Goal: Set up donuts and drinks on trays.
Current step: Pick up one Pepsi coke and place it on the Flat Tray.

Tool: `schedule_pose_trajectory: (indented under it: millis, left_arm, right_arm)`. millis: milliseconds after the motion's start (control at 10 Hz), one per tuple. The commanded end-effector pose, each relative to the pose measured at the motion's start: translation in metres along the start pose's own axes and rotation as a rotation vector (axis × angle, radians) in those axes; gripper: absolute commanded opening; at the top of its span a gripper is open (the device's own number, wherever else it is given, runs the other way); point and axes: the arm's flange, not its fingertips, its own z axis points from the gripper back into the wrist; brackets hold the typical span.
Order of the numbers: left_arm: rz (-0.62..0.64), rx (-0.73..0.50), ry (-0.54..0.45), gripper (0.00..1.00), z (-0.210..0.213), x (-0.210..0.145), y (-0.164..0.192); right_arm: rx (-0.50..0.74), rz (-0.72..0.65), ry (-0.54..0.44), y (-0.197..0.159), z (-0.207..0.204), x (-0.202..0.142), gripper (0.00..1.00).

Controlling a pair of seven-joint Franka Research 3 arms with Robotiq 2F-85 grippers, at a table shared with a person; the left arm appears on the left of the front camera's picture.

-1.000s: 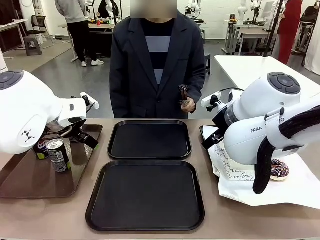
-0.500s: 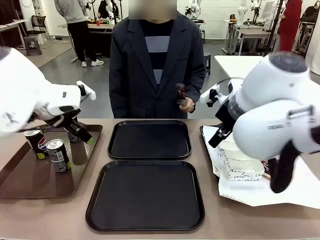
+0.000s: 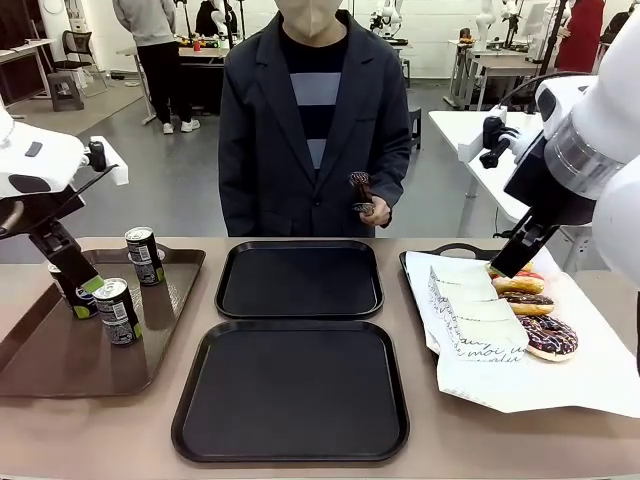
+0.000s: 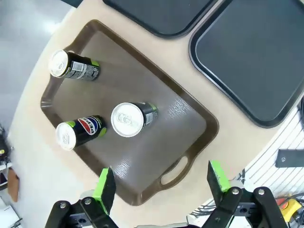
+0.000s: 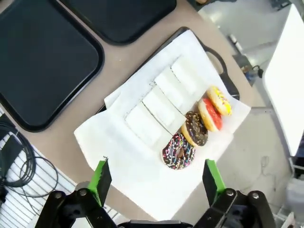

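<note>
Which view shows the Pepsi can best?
The left wrist view: the Pepsi can stands unobstructed on the brown tray, logo readable from above. The front view shows it partly hidden behind the left hand.

Black far tray [image 3: 300, 280] and matching near tray [image 3: 292, 390] bare, mid-desk, three upright dark cans [image 3: 117, 311] on brown tray [image 3: 40, 362] at left, four iced donuts [image 5: 195, 128] overlapping in a row on white paper [image 5: 137, 161] at right
</note>
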Motion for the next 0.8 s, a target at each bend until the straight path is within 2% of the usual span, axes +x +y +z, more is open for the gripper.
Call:
schedule_pose_trajectory:
  millis: [0, 100, 200, 300, 400, 500, 600, 700]
  left_arm:
    - [0.019, -0.042, -0.018, 1.00, -0.009, 0.007, -0.004]
    - [0.000, 0.000, 0.000, 1.00, 0.000, 0.000, 0.000]
    - [0.157, -0.232, -0.166, 1.00, -0.002, -0.015, 0.012]
    - [0.270, -0.379, -0.282, 1.00, 0.000, -0.030, 0.034]
    - [0.392, -0.511, -0.389, 1.00, 0.003, -0.051, 0.051]
    - [0.510, -0.665, -0.500, 1.00, 0.002, -0.073, 0.072]
    - [0.562, -0.796, -0.549, 1.00, 0.000, -0.084, 0.096]
    - [0.631, -0.862, -0.606, 1.00, -0.003, -0.103, 0.111]
  right_arm:
    - [0.039, 0.012, 0.001, 0.005, -0.018, 0.010, 1.00]
    - [0.000, 0.000, 0.000, 0.000, 0.000, 0.000, 1.00]
    - [0.274, -0.341, -0.127, -0.031, -0.009, -0.028, 1.00]
    - [0.367, -0.618, -0.238, -0.065, -0.021, -0.073, 1.00]
    - [0.469, -0.846, -0.297, -0.093, -0.035, -0.125, 1.00]
    - [0.586, -1.043, -0.338, -0.119, -0.055, -0.181, 1.00]
    - [0.664, -1.167, -0.378, -0.134, -0.071, -0.218, 1.00]
    - [0.739, -1.231, -0.393, -0.146, -0.082, -0.248, 1.00]
